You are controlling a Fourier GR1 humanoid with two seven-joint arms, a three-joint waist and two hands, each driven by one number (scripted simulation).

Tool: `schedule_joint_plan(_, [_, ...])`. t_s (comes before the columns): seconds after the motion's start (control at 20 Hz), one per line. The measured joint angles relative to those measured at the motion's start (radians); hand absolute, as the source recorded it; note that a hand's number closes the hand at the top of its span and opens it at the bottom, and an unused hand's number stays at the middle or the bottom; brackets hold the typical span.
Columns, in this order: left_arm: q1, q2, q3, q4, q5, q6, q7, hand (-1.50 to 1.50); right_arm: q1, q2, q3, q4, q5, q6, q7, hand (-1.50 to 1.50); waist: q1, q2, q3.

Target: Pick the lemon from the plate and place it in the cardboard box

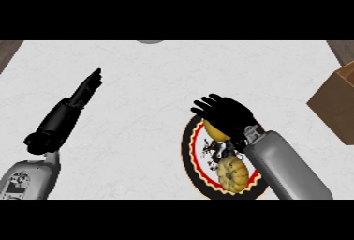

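Observation:
A round plate [195,161] with a black rim, red ring and dark pattern lies on the white counter near the front. At its far end sits the yellow lemon [213,131], partly covered by my open right hand [227,114], whose fingers are spread above it. A ribbed yellow-orange squash-like fruit [232,172] rests on the near part of the plate beside my right forearm. The brown cardboard box [337,102] stands at the right edge, partly cut off. My left hand [88,89] rests at the left with straight fingers pointing away, holding nothing.
A grey round object [150,41] peeks in at the counter's far edge. Brown floor shows at the top corners beyond the white counter [159,84].

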Motion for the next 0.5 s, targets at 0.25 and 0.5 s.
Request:
schedule_joint_plan(0.25, [0.001,0.002,0.024,-0.002,-0.005,-0.011,-0.003,0.00,0.018,0.002,0.023,0.047,0.031,-0.116,-0.099,1.50,0.001,-0.001,0.000])
schedule_joint_plan(0.5, [0.010,-0.008,0.030,0.013,-0.017,-0.022,-0.022,0.00,-0.003,0.018,0.004,0.077,0.055,-0.219,-0.170,1.50,0.000,-0.002,-0.001])
